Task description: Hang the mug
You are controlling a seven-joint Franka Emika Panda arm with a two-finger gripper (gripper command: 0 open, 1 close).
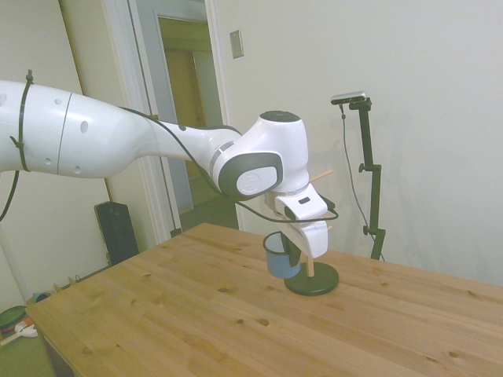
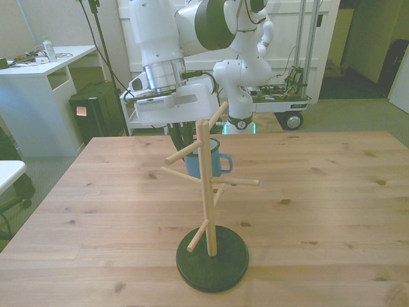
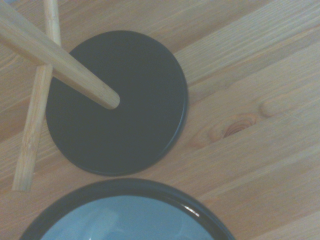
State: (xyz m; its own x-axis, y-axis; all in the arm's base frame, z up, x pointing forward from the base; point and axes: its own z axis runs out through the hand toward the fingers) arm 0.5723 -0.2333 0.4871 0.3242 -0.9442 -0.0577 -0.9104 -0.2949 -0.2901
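The tool (image 1: 284,250) grasps the mug (image 2: 208,161) by its rim, lifted off the counter (image 2: 332,192) just behind the wooden rack (image 2: 206,192), its handle not yet over any peg.

Side cam off table; front cam faces robot; wrist cam close, downward; all share rack base (image 3: 117,102).

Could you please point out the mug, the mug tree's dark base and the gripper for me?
mug (image 2: 216,163): front view, on its blue side wall.
dark base (image 3: 125,100): wrist view, on its flat top.
gripper (image 1: 289,253): side view, between the fingertips at the mug.
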